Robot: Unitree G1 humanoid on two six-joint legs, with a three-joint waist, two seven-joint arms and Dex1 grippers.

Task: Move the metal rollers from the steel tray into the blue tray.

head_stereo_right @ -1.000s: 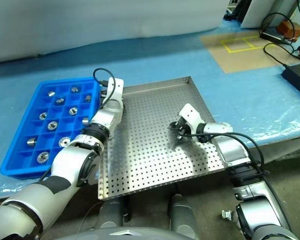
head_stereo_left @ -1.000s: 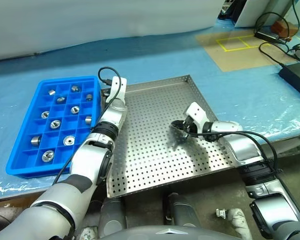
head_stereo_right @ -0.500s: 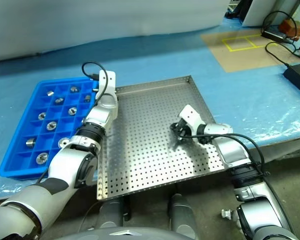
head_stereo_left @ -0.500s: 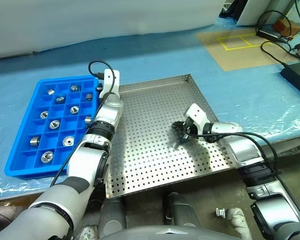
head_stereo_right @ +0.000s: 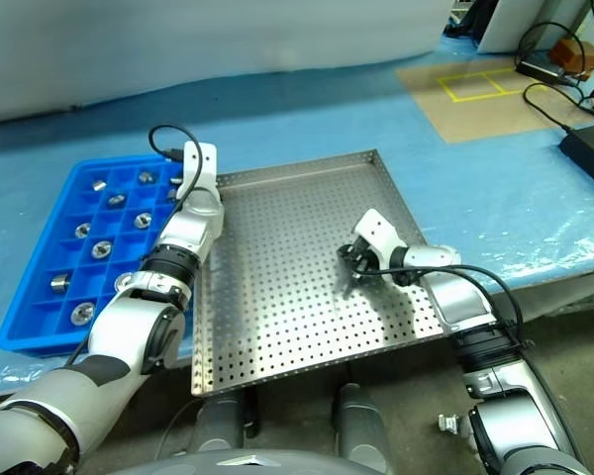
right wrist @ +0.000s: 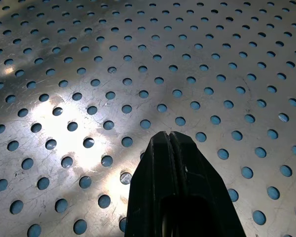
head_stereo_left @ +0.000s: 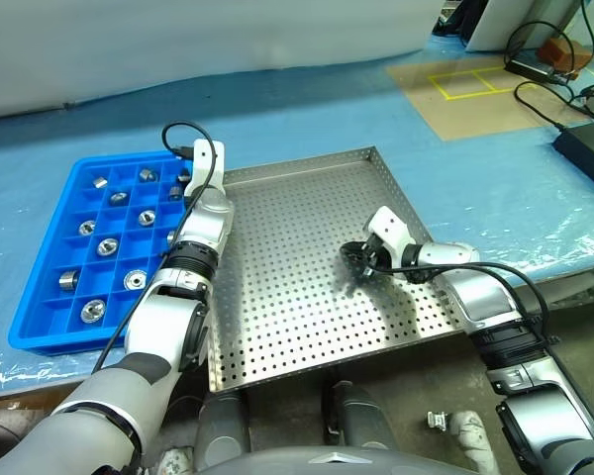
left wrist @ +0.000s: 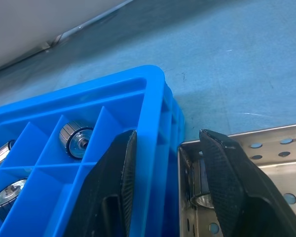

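The steel tray (head_stereo_left: pixel 307 317) lies in the middle, and the blue tray (head_stereo_left: pixel 40 332) to its left holds several metal rollers (head_stereo_left: pixel 109 245) in its compartments. My left gripper (left wrist: pixel 165 138) is open at the blue tray's far right corner. Its fingers (left wrist: pixel 121 168) straddle the blue wall and the steel tray's rim. One roller (left wrist: pixel 198 180) sits just inside the steel tray's corner, against the inner face of one finger. My right gripper (head_stereo_left: pixel 356 259) is shut and empty, low over the steel tray's right half, its fingertips (right wrist: pixel 168 138) pressed together over the perforated sheet.
A blue sheet (head_stereo_left: pixel 307 109) covers the table. A tan board with yellow tape (head_stereo_left: pixel 475 89) lies at the far right, with black cables and a black box (head_stereo_left: pixel 584 148) beside it. The steel tray's near side juts out over the table's front edge (head_stereo_left: pixel 574 282).
My left gripper has moved left and slightly up, from the steel tray's far left corner to the blue tray's edge. The right arm has kept still.
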